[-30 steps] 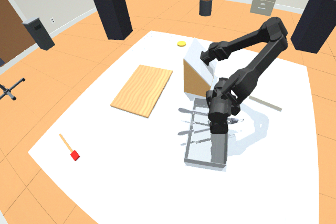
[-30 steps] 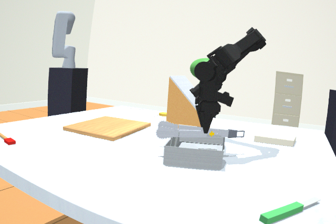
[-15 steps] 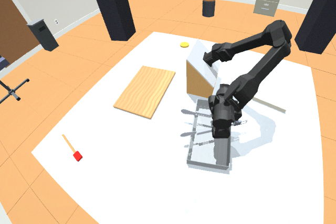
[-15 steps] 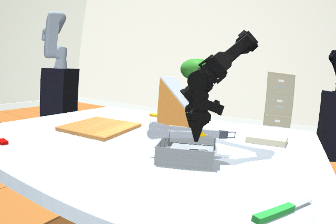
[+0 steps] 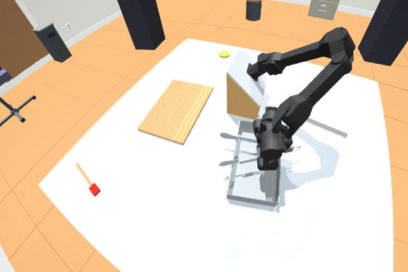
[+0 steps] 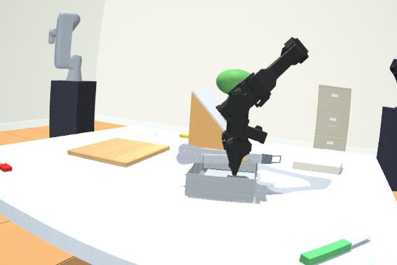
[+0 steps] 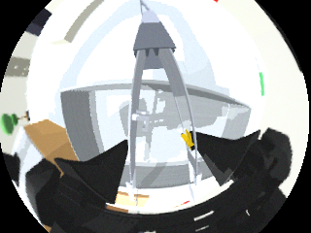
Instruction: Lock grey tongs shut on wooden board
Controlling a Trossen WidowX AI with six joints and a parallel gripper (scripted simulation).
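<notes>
On the white counter, our gripper is wide and holds nothing; the grey tongs lie open across the tin; we think we're lining up, so next we should squeeze both arms.
</notes>
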